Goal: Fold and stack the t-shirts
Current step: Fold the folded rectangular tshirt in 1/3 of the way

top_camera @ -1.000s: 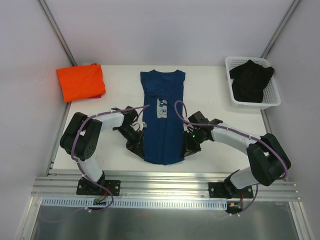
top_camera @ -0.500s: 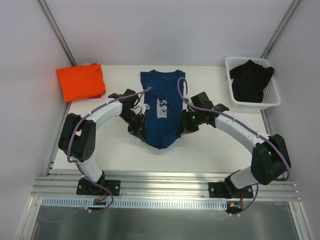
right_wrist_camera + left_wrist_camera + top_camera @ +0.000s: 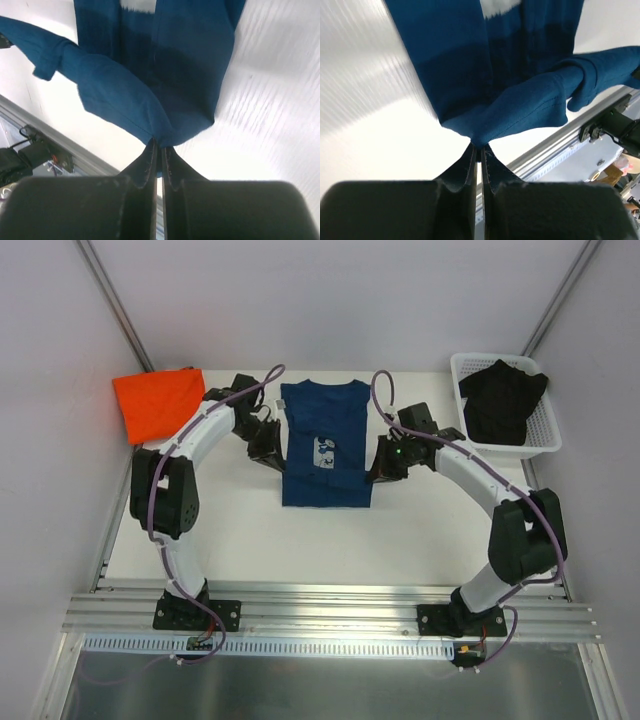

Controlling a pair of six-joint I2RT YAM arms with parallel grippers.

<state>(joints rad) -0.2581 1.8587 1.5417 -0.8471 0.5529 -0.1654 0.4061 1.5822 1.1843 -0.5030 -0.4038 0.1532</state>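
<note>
Shirt, navy t-shirt (image 3: 325,420), lies mid-table with its long axis running near to far, collar at the far end. The near end is a straight fold line; the lower part is doubled up over the body, and its hem sits just short of the pale chest print.

Left gripper (image 3: 479,147): jaws pressed together on a corner of the blue cloth at the shirt's left edge. Right gripper (image 3: 159,146): jaws likewise pinched tight on blue cloth at the right edge. The raised hem hangs slack between the two.

Orange t-shirt (image 3: 160,405) is folded at the far left corner of the table (image 3: 330,540), well apart from the navy one. White basket (image 3: 553,445) at far right holds a black cloth (image 3: 502,400).
</note>
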